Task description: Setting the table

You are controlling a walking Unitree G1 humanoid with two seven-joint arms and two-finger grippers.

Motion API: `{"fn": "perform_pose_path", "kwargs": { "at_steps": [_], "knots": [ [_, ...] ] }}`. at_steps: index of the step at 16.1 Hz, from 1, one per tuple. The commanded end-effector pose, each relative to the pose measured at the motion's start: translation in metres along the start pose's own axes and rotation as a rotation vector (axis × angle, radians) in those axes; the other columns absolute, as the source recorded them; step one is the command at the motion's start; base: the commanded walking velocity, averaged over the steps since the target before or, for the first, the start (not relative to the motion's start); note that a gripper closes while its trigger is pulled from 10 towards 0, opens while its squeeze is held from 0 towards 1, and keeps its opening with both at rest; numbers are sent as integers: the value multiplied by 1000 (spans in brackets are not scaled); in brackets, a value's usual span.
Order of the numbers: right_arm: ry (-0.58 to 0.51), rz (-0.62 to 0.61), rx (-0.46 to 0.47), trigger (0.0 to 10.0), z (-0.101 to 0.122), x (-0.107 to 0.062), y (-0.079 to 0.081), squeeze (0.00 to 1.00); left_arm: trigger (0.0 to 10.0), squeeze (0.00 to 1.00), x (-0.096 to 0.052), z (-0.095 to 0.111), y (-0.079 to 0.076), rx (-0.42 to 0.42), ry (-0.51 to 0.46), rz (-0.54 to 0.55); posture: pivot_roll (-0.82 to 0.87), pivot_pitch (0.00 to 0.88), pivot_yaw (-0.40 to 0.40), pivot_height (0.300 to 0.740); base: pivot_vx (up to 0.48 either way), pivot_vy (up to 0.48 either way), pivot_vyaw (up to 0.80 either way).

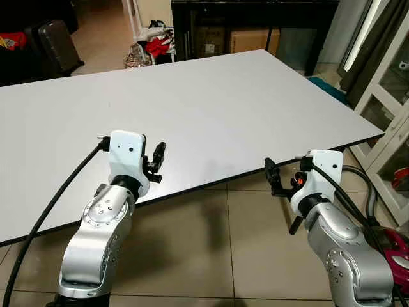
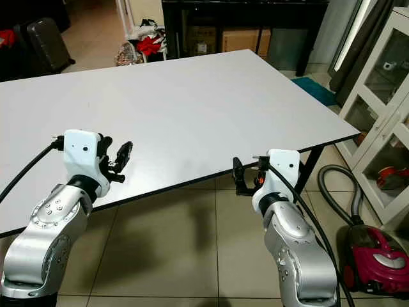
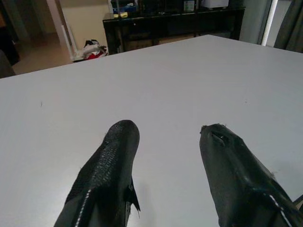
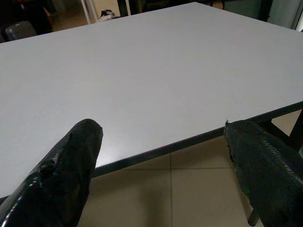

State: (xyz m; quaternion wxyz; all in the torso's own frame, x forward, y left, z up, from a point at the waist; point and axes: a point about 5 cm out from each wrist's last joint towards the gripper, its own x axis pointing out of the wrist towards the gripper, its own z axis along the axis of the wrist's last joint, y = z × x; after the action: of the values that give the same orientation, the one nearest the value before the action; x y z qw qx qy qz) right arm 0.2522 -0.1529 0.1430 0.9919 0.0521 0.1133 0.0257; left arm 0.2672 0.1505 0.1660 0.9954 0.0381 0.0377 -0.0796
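White table [image 1: 211,102] bare, tiled floor beneath. My left gripper [image 1: 158,160] over near edge, fingers spread, holding nothing. Right gripper [image 1: 276,177] just off edge, spread, holding nothing. No tableware visible; can't judge weight or hold point yet.

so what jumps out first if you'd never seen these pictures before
A big white table spans the scene, with both silver arms raised at its near edge. The left gripper hovers over the tabletop and the right gripper hangs just off the edge above the tiled floor, jaws open on both. A red vacuum cleaner sits at the far right.
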Motion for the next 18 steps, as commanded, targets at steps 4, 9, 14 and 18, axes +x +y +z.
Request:
{"fn": "perform_pose_path", "kwargs": {
  "at_steps": [4,9,14,18],
  "knots": [
    [-24,-152,14,10000,-12,-21,-15,0,10000,0,-11,-29,22,55,152,133,-194,0,154,740,0,0,0],
    [-24,-152,14,10000,-12,-21,-15,0,10000,0,-11,-29,22,55,152,133,-194,0,154,740,0,0,0],
    [-24,-152,14,10000,-12,-21,-15,0,10000,0,-11,-29,22,55,152,133,-194,0,154,740,0,0,0],
    [-24,-152,14,10000,-12,-21,-15,0,10000,0,-11,-29,22,55,152,133,-194,0,154,740,0,0,0]
  ]
}}
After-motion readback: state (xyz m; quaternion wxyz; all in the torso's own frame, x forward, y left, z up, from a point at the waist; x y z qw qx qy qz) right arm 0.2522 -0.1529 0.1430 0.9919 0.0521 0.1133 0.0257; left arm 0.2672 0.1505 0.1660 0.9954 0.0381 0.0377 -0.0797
